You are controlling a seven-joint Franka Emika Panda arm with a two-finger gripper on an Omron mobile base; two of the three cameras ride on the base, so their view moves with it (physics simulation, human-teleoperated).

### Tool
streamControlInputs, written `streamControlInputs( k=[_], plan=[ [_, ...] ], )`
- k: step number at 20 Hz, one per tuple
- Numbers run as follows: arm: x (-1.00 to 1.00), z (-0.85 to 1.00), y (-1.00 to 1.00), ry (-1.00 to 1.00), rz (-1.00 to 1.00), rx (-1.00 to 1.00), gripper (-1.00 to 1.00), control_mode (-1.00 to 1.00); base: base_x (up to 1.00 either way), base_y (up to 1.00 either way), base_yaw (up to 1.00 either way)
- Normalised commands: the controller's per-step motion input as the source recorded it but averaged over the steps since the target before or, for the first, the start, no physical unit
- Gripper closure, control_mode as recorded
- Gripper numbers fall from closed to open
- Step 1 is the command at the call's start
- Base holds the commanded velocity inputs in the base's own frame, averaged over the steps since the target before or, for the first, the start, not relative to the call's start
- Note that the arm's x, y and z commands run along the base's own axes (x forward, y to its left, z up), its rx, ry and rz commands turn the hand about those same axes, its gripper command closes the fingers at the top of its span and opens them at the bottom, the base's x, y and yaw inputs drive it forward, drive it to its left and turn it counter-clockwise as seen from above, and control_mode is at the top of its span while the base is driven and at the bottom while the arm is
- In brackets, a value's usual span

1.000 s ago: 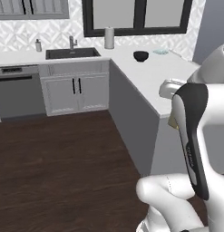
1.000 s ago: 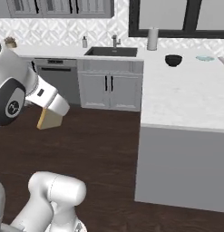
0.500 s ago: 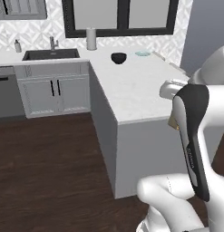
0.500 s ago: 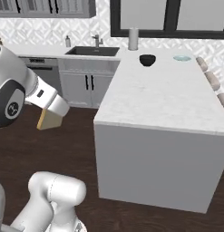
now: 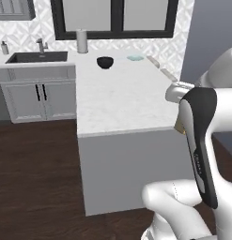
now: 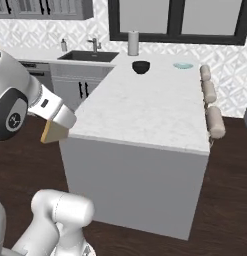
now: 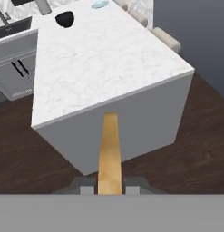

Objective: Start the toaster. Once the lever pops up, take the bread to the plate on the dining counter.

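My gripper is shut on the bread, a thin slice seen edge-on with a golden-brown crust. From the right base view the bread hangs from the gripper at the left, off the near left corner of the dining counter and above the dark floor. A tan bit of the bread peeks out behind my arm. The pale blue-green plate sits at the counter's far end. The toaster is out of view.
A dark bowl stands left of the plate. Beige stools line the counter's right side. A sink and a grey canister sit on the back worktop, with grey cabinets below.
The whole picture has shifted: the base has driven, and the dining counter now lies closer and more centred. The gripper still holds the bread the same way.
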Motion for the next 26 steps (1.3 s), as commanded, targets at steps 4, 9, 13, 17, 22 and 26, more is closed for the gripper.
streamControlInputs(
  k=[4, 9, 13, 17, 22, 26],
  plan=[
    [0.0, 0.0, 0.0, 0.0, 0.0, 0.0, 1.0, 1.0, 0.41, -1.0, 0.16],
    [0.0, 0.0, 0.0, 0.0, 0.0, 0.0, 1.0, 1.0, 0.41, -1.0, 0.15],
    [0.0, 0.0, 0.0, 0.0, 0.0, 0.0, 1.0, 1.0, 0.39, -1.0, 0.13],
    [0.0, 0.0, 0.0, 0.0, 0.0, 0.0, 1.0, 1.0, 0.37, -1.0, 0.11],
    [0.0, 0.0, 0.0, 0.0, 0.0, 0.0, 1.0, 1.0, 0.48, -1.0, 0.09],
    [0.0, 0.0, 0.0, 0.0, 0.0, 0.0, 1.0, 1.0, 0.71, -1.0, 0.06]
  ],
)
